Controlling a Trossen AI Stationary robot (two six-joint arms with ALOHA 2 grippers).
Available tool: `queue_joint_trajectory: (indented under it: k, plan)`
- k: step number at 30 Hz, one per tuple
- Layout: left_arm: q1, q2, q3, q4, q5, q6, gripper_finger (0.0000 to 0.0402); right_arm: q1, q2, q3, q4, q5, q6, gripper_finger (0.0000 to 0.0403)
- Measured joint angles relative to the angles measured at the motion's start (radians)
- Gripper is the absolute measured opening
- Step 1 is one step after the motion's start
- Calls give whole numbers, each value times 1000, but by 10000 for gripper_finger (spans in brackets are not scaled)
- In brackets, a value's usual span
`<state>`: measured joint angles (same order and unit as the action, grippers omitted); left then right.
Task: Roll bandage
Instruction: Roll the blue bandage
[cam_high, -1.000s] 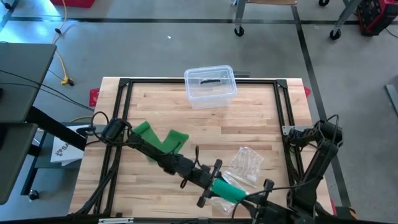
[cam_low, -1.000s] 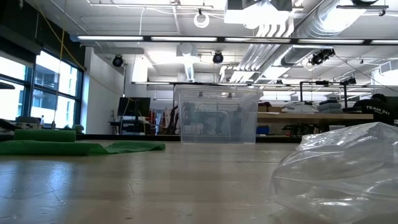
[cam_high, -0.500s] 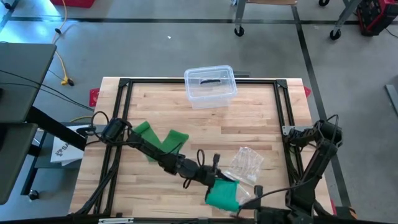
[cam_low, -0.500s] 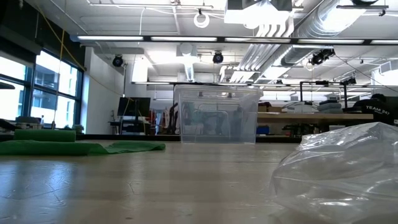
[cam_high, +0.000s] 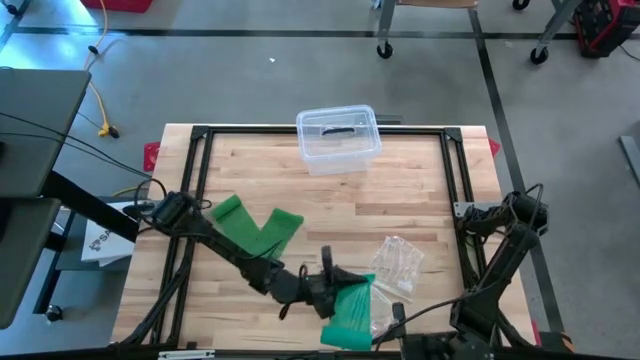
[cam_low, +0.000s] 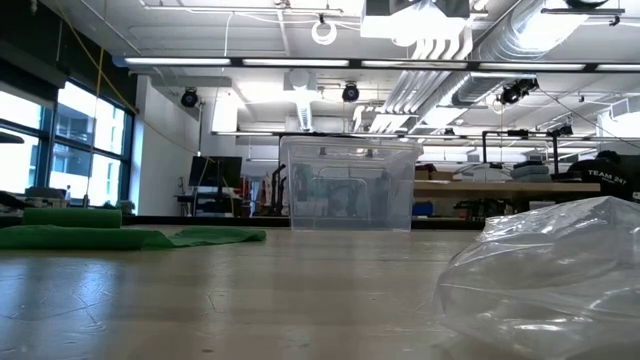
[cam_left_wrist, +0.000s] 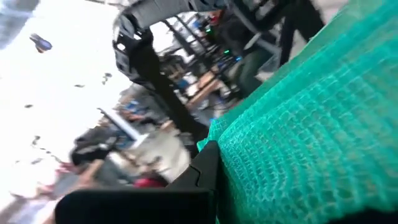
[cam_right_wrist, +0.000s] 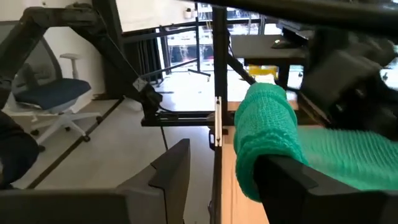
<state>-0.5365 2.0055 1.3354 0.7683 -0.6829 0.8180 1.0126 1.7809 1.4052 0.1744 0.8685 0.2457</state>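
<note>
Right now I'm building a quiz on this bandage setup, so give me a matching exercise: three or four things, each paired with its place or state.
Things:
1. clear box
2. plastic bag
3. left gripper
4. flat green bandage

Places or states:
A. shut on the bandage roll
B. crumpled, right of the roll
C. far table edge
D. spread out on the left side

Pairs: 1-C, 2-B, 3-A, 4-D

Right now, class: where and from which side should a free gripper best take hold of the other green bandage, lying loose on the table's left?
Probably at one loose end of the folded green strip, coming straight down from above: it lies flat on the wooden table, offering only thin edges from the sides.
</note>
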Motion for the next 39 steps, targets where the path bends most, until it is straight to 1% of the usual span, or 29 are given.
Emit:
queue_joint_trajectory:
  k: [4, 6, 10, 13, 16, 20, 22, 24, 29, 35, 39]
  plan:
    - [-41, -9, 0, 4, -110, 138, 1, 0, 6, 0, -42, 36, 60, 158]
    - [-57, -9, 0, 33, -167, 201, 0, -2, 7, 0, -76, 41, 97, 158]
    - [-85, -9, 0, 60, -200, 277, 0, -5, 7, 0, -142, 66, 170, 158]
    - [-99, -9, -1, 111, -224, 353, 0, -5, 7, 0, -204, 72, 230, 158]
    - [-115, -9, -1, 154, -221, 401, 0, -5, 7, 0, -262, 96, 298, 158]
    - [-133, -9, -1, 159, -214, 440, 0, -12, 7, 0, -268, 104, 296, 158]
    - [-138, -9, -1, 158, -207, 440, 3, -20, 7, 0, -277, 102, 299, 158]
    - [-140, -10, -1, 166, -176, 419, 11, -29, 7, 0, -288, 92, 299, 158]
    - [-129, -42, -1, 167, -83, 341, 58, -50, 7, 0, -309, 74, 323, 158]
    - [-125, -69, -1, 158, -31, 336, 124, -50, 7, 0, -312, 82, 301, 158]
    - [-126, -95, -1, 96, 7, 257, 158, -51, 7, 0, -312, 94, 296, 158]
